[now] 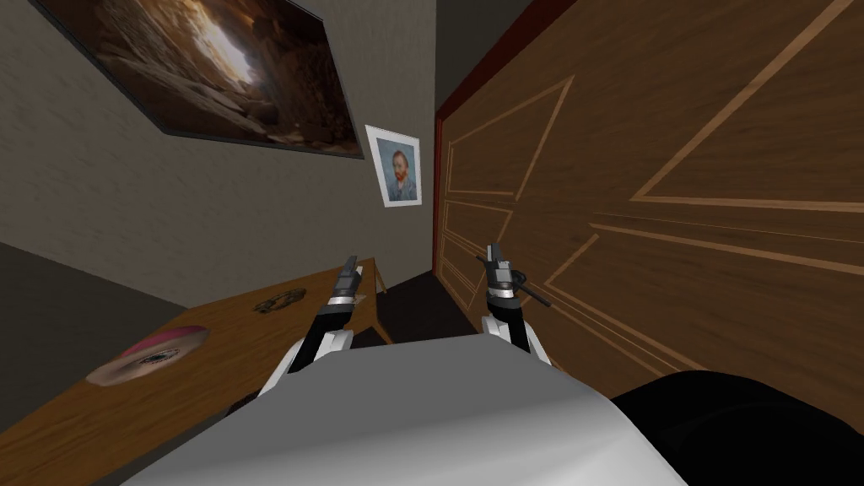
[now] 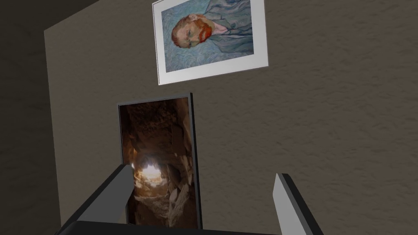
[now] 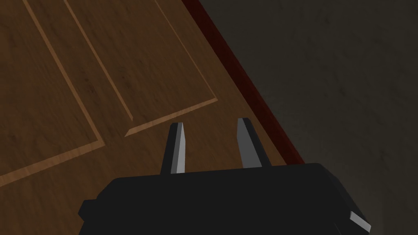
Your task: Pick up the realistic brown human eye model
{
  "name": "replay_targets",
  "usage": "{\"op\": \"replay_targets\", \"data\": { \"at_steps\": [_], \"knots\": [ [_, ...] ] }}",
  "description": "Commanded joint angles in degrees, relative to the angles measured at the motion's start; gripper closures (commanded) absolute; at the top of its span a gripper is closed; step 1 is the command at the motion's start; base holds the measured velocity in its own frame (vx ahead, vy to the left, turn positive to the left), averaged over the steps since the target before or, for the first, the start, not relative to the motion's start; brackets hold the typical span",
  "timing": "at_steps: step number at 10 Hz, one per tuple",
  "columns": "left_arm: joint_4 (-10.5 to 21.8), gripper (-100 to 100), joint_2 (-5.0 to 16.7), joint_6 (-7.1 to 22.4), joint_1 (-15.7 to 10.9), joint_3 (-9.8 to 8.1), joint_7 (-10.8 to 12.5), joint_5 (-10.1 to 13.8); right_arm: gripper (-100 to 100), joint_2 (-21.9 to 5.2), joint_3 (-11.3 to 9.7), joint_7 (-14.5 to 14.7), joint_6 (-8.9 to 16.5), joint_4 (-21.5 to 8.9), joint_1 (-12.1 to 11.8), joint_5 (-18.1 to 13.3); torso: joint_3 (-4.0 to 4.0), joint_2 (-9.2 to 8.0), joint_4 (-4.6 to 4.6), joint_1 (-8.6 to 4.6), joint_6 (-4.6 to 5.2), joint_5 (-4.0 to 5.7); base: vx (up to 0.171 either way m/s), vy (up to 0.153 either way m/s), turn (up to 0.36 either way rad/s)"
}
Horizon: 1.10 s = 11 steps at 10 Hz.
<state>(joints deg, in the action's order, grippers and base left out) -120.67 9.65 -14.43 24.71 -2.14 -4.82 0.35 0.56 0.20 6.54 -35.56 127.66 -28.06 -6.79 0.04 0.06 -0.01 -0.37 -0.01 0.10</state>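
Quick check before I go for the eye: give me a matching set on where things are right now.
Things:
1 eye model
2 portrait
3 left gripper
4 right gripper

States:
A facing the door
B lying on the table
C hung on the wall
D fingers open, facing the wall

Pairs: 1-B, 2-C, 3-D, 4-A

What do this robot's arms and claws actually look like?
The arms are white with dark joints and a silvery band at the wrist. The left gripper and right gripper are each a dark box carrying two thin, light grey, blade-like fingers.
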Motion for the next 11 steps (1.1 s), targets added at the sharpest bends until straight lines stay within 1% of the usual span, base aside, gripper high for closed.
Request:
{"op": "replay_targets", "data": {
  "at_steps": [1, 3, 4, 6, 7, 8, 9, 10, 11],
  "knots": [
    [1.64, -100, 0.83, 2.50, -0.62, -0.73, 0.32, 0.18, 0, 0.00, 0.00, 0.00, 0.00, 0.00, 0.00, 0.00, 0.00, 0.00, 0.00, 0.00, 0.00, 0.00, 0.010, -0.058, -0.040],
    [4.97, -100, 2.07, 6.02, -2.04, -2.10, 0.85, 0.65, 0, 0.00, 0.00, 0.00, 0.00, 0.00, 0.00, 0.00, -0.01, -0.02, 0.00, 0.09, 0.01, -0.04, 0.019, -0.092, -0.083],
    [5.72, -100, 2.07, 6.07, -2.04, -2.10, 0.85, 0.65, 0, 0.00, 0.00, 0.00, 0.00, 0.00, 0.00, 0.00, 0.01, 0.03, 0.00, 0.02, 0.01, -0.02, 0.017, -0.068, -0.015],
    [9.36, -100, 3.10, 9.83, -3.52, -3.52, 1.36, 1.31, 0, 0.00, 0.00, 0.00, 0.00, 0.00, 0.00, 0.00, -0.03, -0.06, 0.01, 0.17, 0.00, -0.05, 0.007, -0.054, -0.062],
    [9.94, -100, 3.10, 9.83, -3.52, -3.52, 1.36, 1.31, 0, 0.00, 0.00, 0.00, 0.00, 0.00, 0.00, 0.00, -0.02, -0.04, 0.01, 0.16, 0.00, -0.05, 0.018, -0.047, -0.019],
    [11.70, -100, 3.55, 11.76, -4.27, -4.25, 1.60, 1.73, 0, -0.01, 0.01, 0.00, 0.00, 0.00, 0.00, 0.00, -0.02, -0.03, 0.01, 0.19, -0.01, -0.05, 0.015, -0.047, -0.054],
    [14.18, -100, 3.95, 13.15, -5.02, -4.97, 1.82, 2.19, 0, -0.01, 0.00, 0.00, 0.00, 0.00, 0.00, 0.00, -0.01, -0.01, 0.00, 0.21, 0.01, -0.06, 0.017, -0.057, -0.064],
    [14.21, -100, 3.95, 13.71, -5.02, -4.97, 1.82, 2.19, 0, 0.00, 0.00, 0.00, 0.00, 0.00, 0.00, 0.00, -0.01, -0.02, 0.00, 0.19, 0.00, -0.05, 0.012, -0.033, -0.023],
    [16.36, -100, 4.32, 15.68, -5.78, -5.70, 2.04, 2.72, 0, -0.01, 0.01, 0.00, 0.00, 0.00, 0.00, 0.00, -0.02, -0.04, 0.01, 0.25, -0.01, -0.05, 0.011, -0.020, -0.048]
  ]
}}
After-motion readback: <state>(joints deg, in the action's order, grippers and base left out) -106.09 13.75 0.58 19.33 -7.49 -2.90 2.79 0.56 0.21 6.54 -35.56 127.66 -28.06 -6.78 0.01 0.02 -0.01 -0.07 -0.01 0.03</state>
